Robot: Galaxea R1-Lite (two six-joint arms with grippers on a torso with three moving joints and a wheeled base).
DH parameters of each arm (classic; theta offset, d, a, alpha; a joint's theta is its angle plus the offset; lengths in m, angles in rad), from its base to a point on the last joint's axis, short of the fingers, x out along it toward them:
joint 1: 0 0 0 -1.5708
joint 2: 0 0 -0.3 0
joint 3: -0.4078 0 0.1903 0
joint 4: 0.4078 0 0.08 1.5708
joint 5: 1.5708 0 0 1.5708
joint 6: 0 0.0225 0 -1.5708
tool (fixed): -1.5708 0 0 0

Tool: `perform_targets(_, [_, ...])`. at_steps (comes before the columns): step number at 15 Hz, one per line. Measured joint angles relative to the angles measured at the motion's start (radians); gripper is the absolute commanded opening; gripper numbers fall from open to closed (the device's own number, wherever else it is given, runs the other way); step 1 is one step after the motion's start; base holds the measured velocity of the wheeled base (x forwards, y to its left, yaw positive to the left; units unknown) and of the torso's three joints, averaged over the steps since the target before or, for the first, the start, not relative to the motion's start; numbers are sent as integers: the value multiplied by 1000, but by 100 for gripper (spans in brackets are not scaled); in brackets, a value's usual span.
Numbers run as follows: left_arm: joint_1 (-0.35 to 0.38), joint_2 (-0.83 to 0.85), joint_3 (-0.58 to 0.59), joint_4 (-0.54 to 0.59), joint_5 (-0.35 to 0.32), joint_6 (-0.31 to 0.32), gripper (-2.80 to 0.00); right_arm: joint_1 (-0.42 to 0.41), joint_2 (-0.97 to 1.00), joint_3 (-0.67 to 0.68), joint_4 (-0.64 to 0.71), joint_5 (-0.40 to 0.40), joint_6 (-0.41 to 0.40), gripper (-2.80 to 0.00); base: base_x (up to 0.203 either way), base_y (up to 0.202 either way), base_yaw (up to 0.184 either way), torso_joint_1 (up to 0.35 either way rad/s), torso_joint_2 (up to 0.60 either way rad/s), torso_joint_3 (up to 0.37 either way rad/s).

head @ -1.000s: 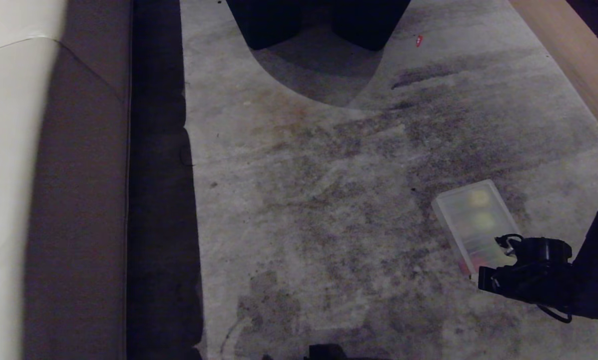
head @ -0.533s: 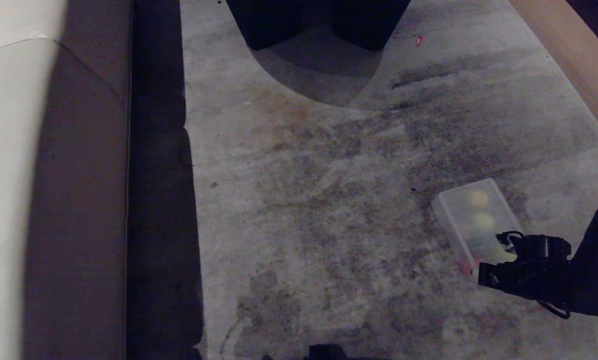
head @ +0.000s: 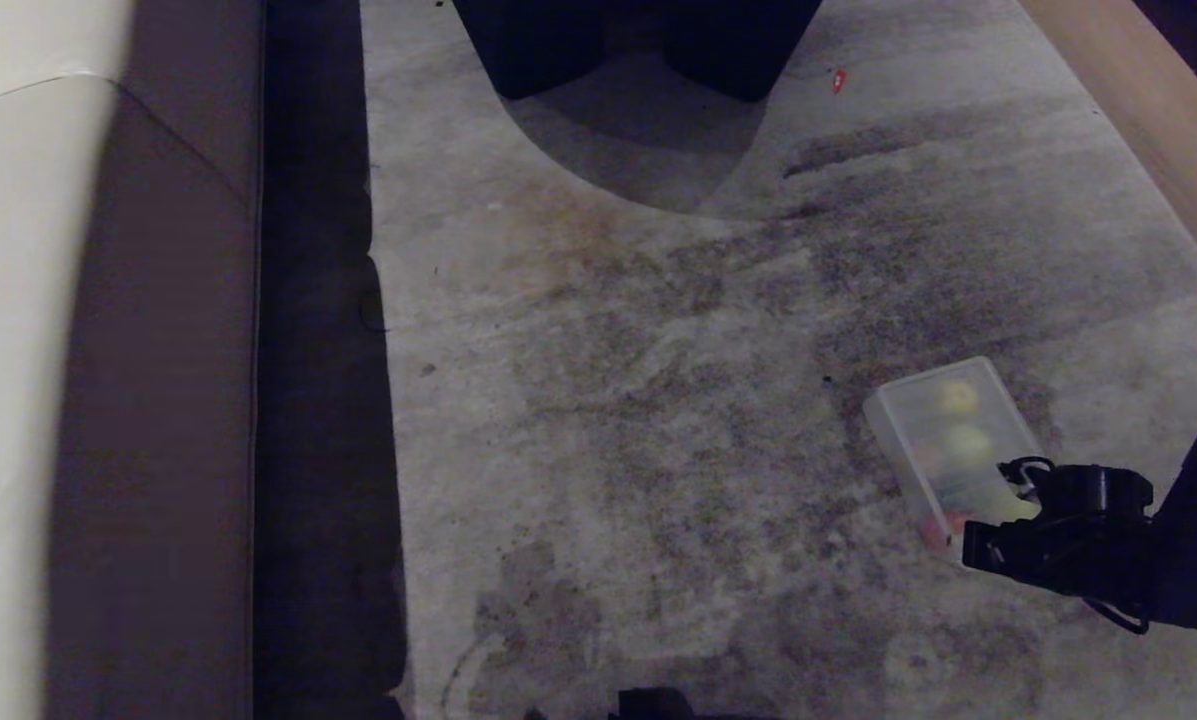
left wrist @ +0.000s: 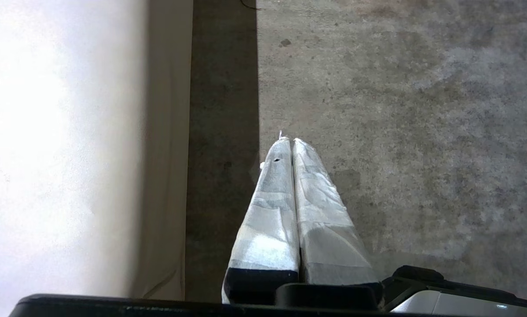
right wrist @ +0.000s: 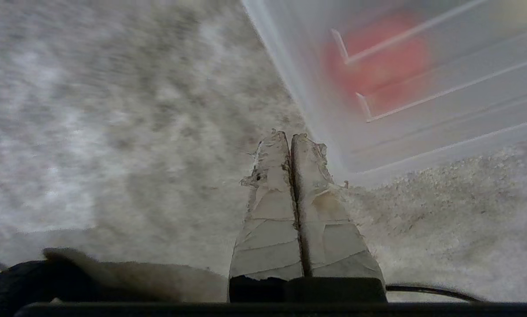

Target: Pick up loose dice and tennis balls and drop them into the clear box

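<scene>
The clear box (head: 918, 425) lies on the stained floor at the lower right, with a ribbed translucent cover over its top. Through the plastic show blurred shapes: a yellow one (head: 958, 397), a yellow-green one (head: 970, 440) and a red one (head: 943, 525). Whether these are dice or tennis balls I cannot tell. My right gripper (head: 970, 555) hangs low over the floor at the box's near corner, shut and holding nothing. In the right wrist view its shut fingertips (right wrist: 291, 138) sit just beside the box wall (right wrist: 316, 132), with the red shape (right wrist: 377, 57) behind it. My left gripper (left wrist: 289, 141) is shut and empty, parked over the floor.
A pale sofa (head: 18, 350) with a dark gap beneath runs along the left. Dark furniture legs (head: 638, 40) stand at the far middle and a wooden board (head: 1138, 110) crosses the far right. A small red scrap (head: 838, 80) lies on the floor.
</scene>
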Motion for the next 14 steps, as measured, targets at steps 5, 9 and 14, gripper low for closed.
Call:
perform_targets(5, [0,0,0,0,0,0,-280,-3,-189,129,2,5,2,-280,0,0,0,0,0,0])
perform_targets(9, [0,0,0,0,0,0,-280,11,-509,313,53,29,-3,-280,0,0,0,0,0,0])
perform_targets(14, [0,0,0,0,0,0,-280,121,-1083,574,273,-9,-17,-280,0,0,0,0,0,0])
